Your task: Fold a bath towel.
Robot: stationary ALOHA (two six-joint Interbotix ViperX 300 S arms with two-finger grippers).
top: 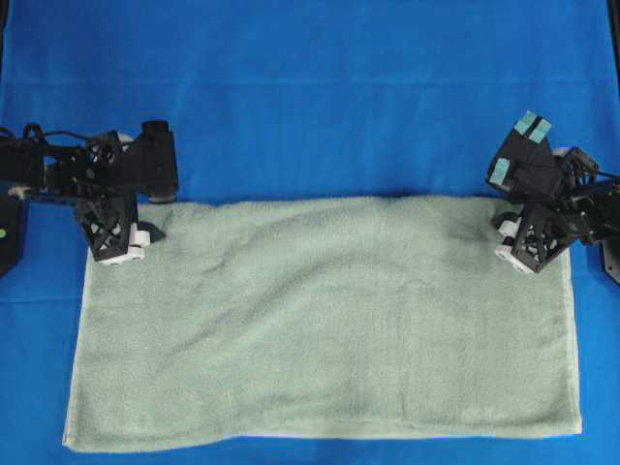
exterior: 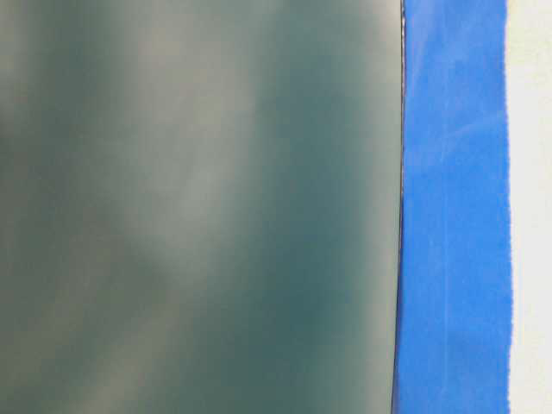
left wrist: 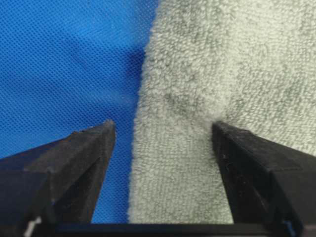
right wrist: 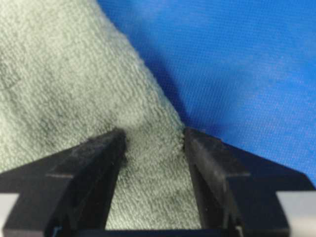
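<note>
My left pincer sits at the far left corner of the bath towel, which lies spread flat and wide on the blue cloth surface, its long sides running left to right. In the left wrist view my two fingers stand apart with the towel's side edge running up between them: one finger over bare blue, the other over terry. They straddle the hem but have not pinched it, so this pincer is open and holds nothing. I judge it is placed so that closing would catch the edge itself, not a bunch of pile.

Across the middle the towel looks smooth, with no fold yet started.

On the right, my right pincer is at the far right corner. In the right wrist view its fingers are also parted, with a raised ridge of towel between them; the cloth seems pushed up into the gap, but the tips are not shut on it. Both corners matched, I judge, so the far edge can lift evenly toward the near edge.
</note>
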